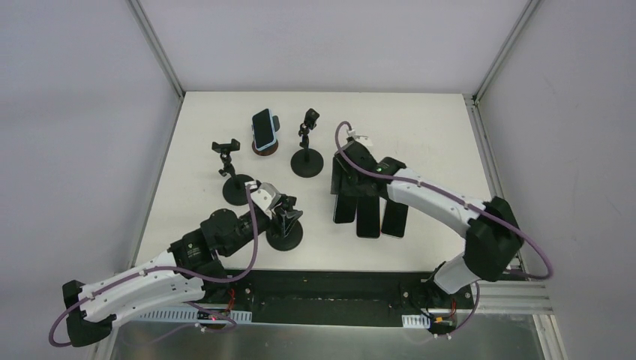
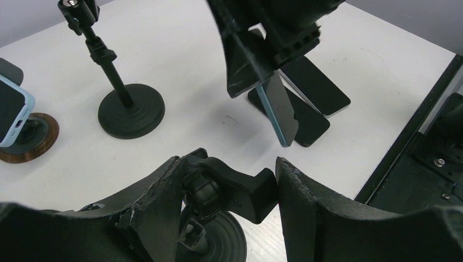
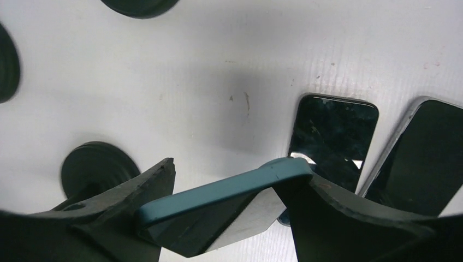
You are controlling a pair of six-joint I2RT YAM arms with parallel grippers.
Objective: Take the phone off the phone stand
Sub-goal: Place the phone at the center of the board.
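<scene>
My right gripper [image 1: 346,180] is shut on a teal-cased phone [image 1: 343,210] and holds it on edge, tilted, just left of two phones lying on the table. The right wrist view shows the teal phone [image 3: 218,191] clamped across my right gripper [image 3: 236,176]. The phone also shows in the left wrist view [image 2: 278,109], hanging from the right gripper. My left gripper [image 1: 279,204] is shut on the clamp head [image 2: 245,188] of an empty black phone stand [image 1: 286,229], whose round base sits near the table's front edge. A second phone [image 1: 262,127] stands in a brown-based stand [image 1: 264,149] at the back.
Two dark phones lie flat side by side [image 1: 367,217] [image 1: 395,217], also seen in the right wrist view [image 3: 333,136] [image 3: 420,153]. Two empty black stands [image 1: 307,142] [image 1: 232,171] stand behind. The table's black front rail [image 1: 330,285] runs below.
</scene>
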